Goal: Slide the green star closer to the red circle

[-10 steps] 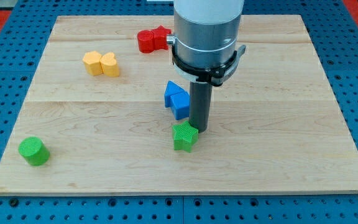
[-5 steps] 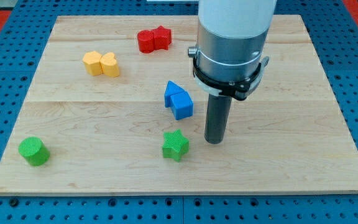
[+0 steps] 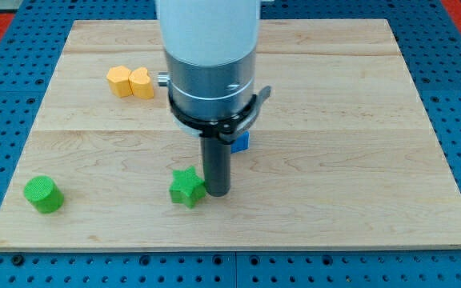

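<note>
The green star (image 3: 186, 186) lies on the wooden board (image 3: 334, 160), left of centre near the view's bottom. My tip (image 3: 217, 193) rests on the board right against the star's right side. The red circle does not show: the arm's grey and white body covers the board's top middle where the red blocks lay.
Two yellow blocks (image 3: 130, 82) sit together at the upper left. A green cylinder (image 3: 42, 194) stands at the lower left. A blue block (image 3: 241, 142) peeks out from behind the rod, mostly hidden.
The arm swung from the view's right to the left. The green star slid left along the bottom of the board. The red blocks are now hidden behind the arm.
</note>
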Controlling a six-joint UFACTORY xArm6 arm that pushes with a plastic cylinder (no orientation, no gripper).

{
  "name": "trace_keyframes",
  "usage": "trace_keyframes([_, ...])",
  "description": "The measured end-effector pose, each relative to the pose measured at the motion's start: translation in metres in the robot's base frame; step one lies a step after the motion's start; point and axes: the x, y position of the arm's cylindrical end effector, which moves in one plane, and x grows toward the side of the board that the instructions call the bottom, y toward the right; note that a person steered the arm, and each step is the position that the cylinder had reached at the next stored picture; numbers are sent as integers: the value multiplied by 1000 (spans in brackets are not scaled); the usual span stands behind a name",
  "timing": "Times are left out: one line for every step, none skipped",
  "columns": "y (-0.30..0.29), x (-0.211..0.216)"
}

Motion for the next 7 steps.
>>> trace_keyframes([-22,0])
trace_keyframes([-43,0])
trace_keyframes([-62,0])
trace_keyframes([-81,0])
trace_keyframes([-95,0])
trace_keyframes([-96,-2])
trace_keyframes([-105,-4])
